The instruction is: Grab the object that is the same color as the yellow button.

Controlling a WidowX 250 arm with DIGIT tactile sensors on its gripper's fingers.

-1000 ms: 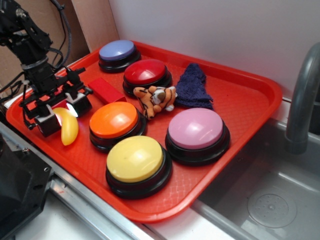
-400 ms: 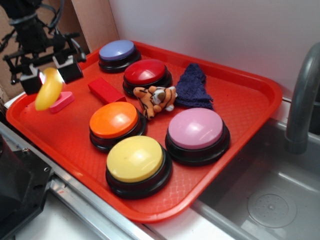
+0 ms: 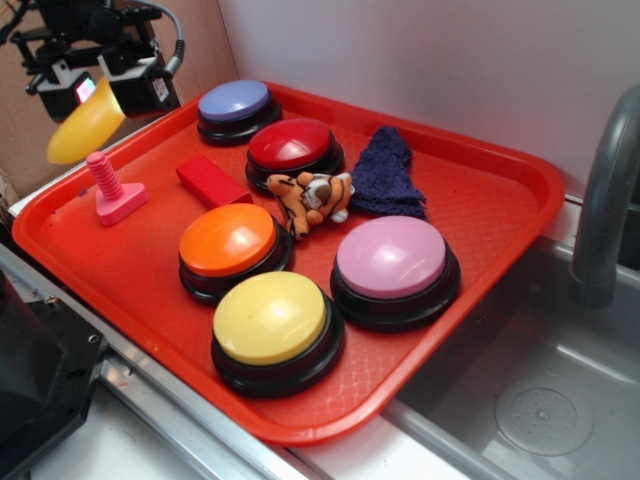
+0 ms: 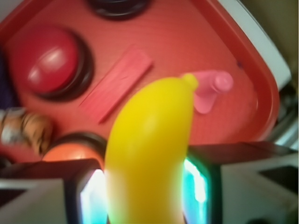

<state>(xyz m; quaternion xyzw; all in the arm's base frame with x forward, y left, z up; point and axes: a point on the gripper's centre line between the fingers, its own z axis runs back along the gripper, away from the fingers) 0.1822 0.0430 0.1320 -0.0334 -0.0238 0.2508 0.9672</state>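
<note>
Above the tray's (image 3: 480, 240) corner, the gripper (image 3: 95, 88) grasps the banana (image 3: 85, 123) between its fingers.

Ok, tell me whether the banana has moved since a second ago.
Yes. The banana has gone up and back, from the tray floor beside the orange button to hanging in the gripper above the pink bolt.

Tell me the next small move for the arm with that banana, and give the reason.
Probably just hold the grip and stop rising. The gripper is shut on the banana, which hangs clear above the red tray and above the pink screw toy. It matches the yellow button in color, so the grab looks done; the wrist view shows the banana seated between the pads.
</note>
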